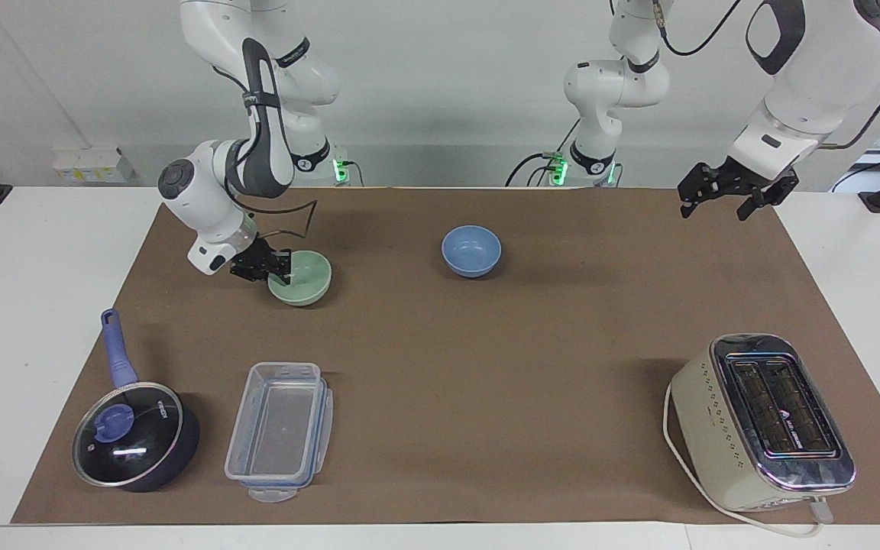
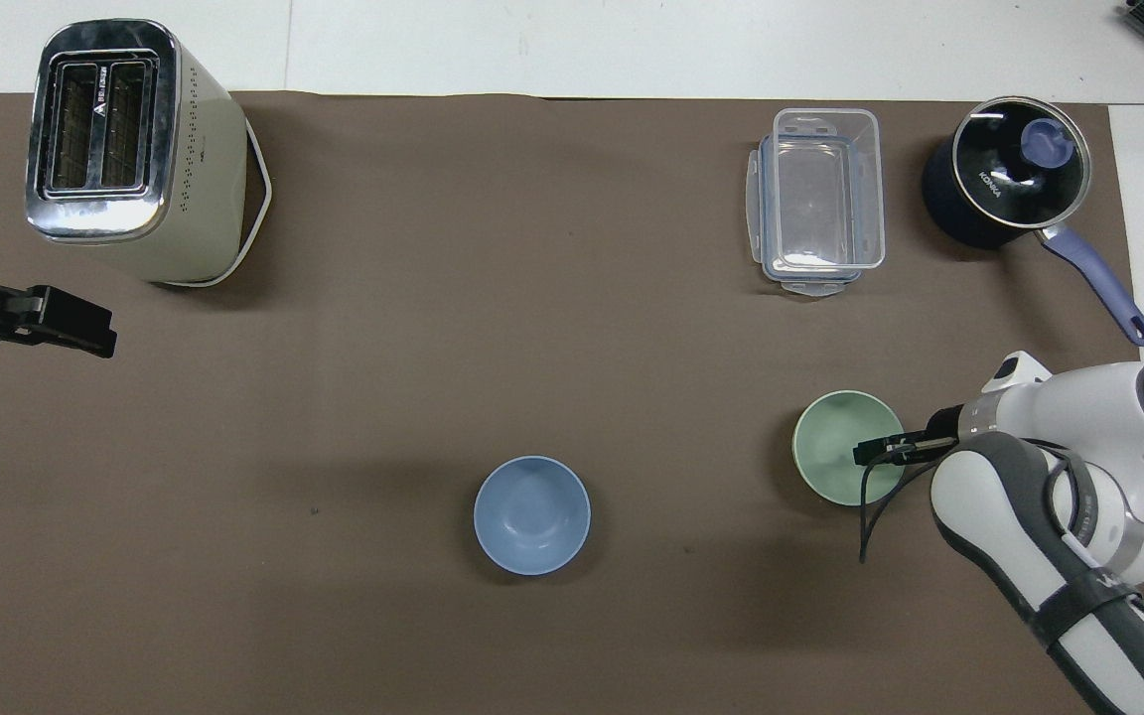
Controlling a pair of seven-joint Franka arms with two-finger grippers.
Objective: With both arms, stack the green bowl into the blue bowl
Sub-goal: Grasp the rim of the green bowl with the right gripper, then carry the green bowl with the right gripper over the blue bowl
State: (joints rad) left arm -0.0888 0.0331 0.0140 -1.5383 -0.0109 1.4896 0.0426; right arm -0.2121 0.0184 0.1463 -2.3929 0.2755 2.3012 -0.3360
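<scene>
Toward the right arm's end of the tabletop [image 1: 425, 367], the green bowl [image 1: 302, 278] sits on the brown mat with the right pincer [image 1: 276, 266] down at its rim, fingers drawn in on the rim's edge on the side facing that arm (one looks to be inside the bowl and one outside, and the overhead view agrees). Whether the clamp is fully firm I cannot tell, but the step in hand reads as the pick-up of the green bowl, so the task looks to be at an early stage. The blue bowl [image 1: 471, 250] stands apart from it near the middle of the mat, upright and with nothing in it. Next, by my judgement, comes a straight lift that keeps the bowl level on this one-sided rim hold, then a carry across to the blue bowl, or a handover, since the task names both arms. The left pincer [image 1: 726, 192] waits with its fingers spread, up in the air over the mat's corner at the left arm's end. A toaster [image 1: 762, 422], a clear plastic container [image 1: 279, 429] and a lidded saucepan [image 1: 134, 435] lie farther from the robots than both bowls, and none stands between the two bowls.
</scene>
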